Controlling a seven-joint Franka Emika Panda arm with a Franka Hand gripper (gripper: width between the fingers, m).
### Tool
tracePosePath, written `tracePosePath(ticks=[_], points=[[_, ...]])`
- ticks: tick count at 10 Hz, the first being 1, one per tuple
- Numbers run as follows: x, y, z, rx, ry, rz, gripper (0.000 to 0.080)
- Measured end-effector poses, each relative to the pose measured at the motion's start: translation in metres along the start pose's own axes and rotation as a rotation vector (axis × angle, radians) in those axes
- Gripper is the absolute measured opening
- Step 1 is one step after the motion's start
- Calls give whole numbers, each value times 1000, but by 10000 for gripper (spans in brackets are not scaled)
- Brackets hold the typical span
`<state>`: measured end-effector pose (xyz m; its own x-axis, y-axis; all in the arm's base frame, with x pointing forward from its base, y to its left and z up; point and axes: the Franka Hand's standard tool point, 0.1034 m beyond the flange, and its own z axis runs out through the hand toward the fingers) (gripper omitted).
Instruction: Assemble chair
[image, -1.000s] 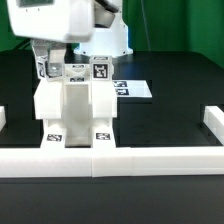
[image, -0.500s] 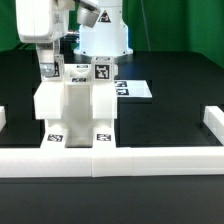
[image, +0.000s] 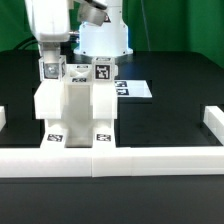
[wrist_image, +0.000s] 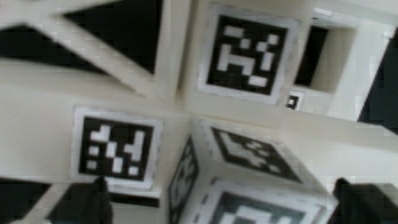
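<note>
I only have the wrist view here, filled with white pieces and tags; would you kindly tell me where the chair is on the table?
Observer: The chair lies tipped on its front against the long white rail at the front of the exterior view, with two tags low on the side facing that camera.
Operator: Thank you. Where is the hand relative to it?
Observer: The hand is at the chair's upturned back, on the exterior view's left side. I cannot tell whether it is gripping.
Operator: Is anything else lying nearby?
Observer: The marker board lies flat behind the chair, toward the exterior view's right.
</note>
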<state>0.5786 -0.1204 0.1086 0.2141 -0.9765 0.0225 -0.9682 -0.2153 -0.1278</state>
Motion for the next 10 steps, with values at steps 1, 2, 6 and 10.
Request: tracePosePath(ticks=[1,2,6,10], points=[[0,0,1,-2,0,-30,641],[0,1,1,-2,1,-119,641],[1,0,-2,-7,3,-578,649],[0,-1,-4,-2,9,-873,649]])
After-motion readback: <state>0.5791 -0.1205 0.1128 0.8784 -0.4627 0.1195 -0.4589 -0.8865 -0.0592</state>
